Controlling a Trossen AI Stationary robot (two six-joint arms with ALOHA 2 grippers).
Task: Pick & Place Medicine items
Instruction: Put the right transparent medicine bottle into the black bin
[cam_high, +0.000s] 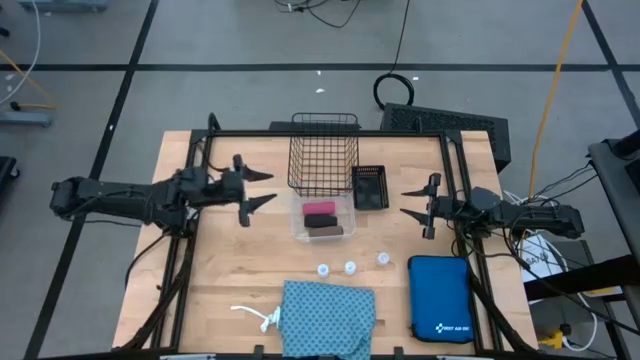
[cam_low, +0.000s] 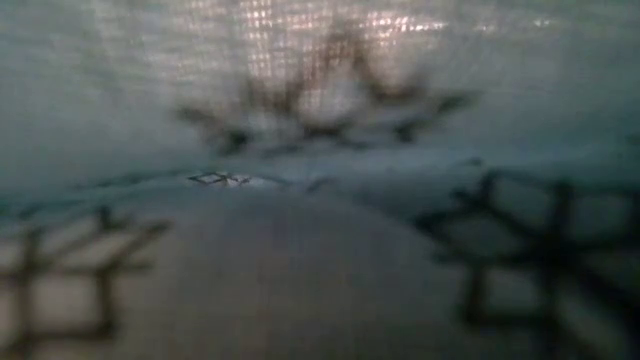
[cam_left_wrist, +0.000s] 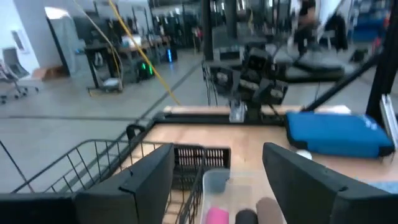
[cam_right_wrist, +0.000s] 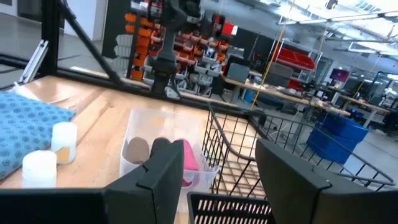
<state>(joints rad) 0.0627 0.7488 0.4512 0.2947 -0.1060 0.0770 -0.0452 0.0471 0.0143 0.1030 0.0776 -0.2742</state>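
Three rolls, pink roll, black roll and brown roll (cam_high: 323, 230), in clear tray (cam_high: 297, 234) | three vials (cam_high: 350, 266), teal cloth (cam_high: 327, 315) near front edge | left gripper (cam_high: 259, 188) and right gripper (cam_high: 413, 205) spread, empty | risk: fingers tipping small vials

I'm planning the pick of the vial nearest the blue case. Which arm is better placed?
Right, probably. The right gripper hangs open on the same side as that vial, beside the blue case. The left gripper, also open, sits across the clear tray.
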